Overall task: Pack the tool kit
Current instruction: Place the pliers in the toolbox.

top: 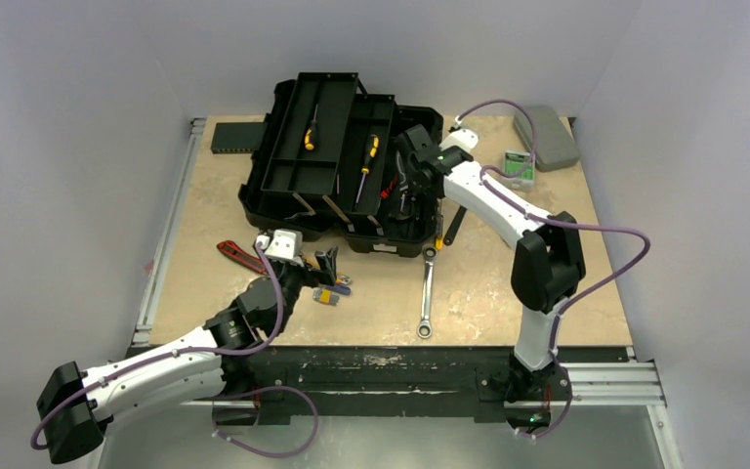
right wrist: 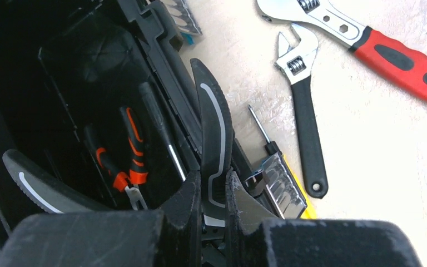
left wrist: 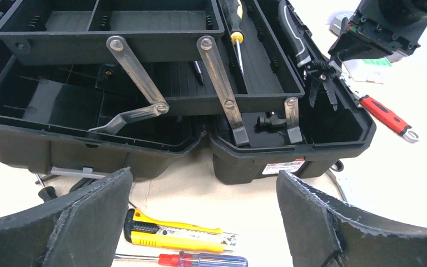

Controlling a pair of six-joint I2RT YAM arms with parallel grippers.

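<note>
**A:** Surface and room?

**B:** Beige mottled worktop [top: 493,305], a metal rail [top: 161,254] along its left edge, plain white walls on three sides.

**A:** Containers?

**B:** The toolbox [top: 283,220] is open, ahead of the left jaws and under the right jaws. Its trays stand fanned out on metal links. The upper tray [top: 288,156] holds a yellow-handled screwdriver [top: 310,135]. The second tray [top: 383,117] holds another like it [top: 372,149]. On the box floor below the right jaws lie small orange pliers [right wrist: 123,167], with a dark screwdriver [right wrist: 158,130] beside them. A grey case [top: 547,137] sits shut, far right of the right jaws, with a green box [top: 518,164] near it. A flat black box [top: 237,135] sits beyond the toolbox's left end.

**A:** Jaws?

**B:** Left jaws are spread wide with nothing between them. Right jaws are pinching one handle of black-grey pliers [right wrist: 214,128] over the toolbox's right end.

**A:** Loose tools?

**B:** A yellow knife [left wrist: 172,233] lies just under and between the left jaws, and a red-blue screwdriver [left wrist: 200,259] lies nearer than it. A ratchet [top: 427,293] lies to their right. Beside the right jaws, outside the box, are a black wrench [right wrist: 306,122] and a red-handled wrench [right wrist: 367,39].
</note>
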